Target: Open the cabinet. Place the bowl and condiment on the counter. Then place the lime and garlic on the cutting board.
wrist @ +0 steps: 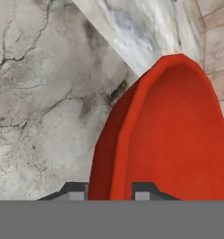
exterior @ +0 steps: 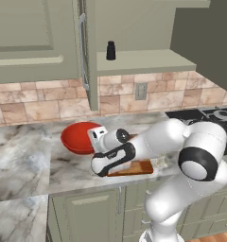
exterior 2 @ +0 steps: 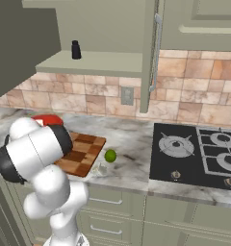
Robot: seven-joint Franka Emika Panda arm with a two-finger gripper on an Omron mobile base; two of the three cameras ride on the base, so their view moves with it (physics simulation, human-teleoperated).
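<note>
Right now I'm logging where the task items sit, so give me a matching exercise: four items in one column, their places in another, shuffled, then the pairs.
Things:
1. bowl
2. condiment
3. lime
4. cutting board

Places:
A. on the open cabinet's shelf
B. on the counter, just right of the board
C. rim between the gripper's fingers
D. flat on the counter, nothing on it

Pairs: 1-C, 2-A, 3-B, 4-D
</note>
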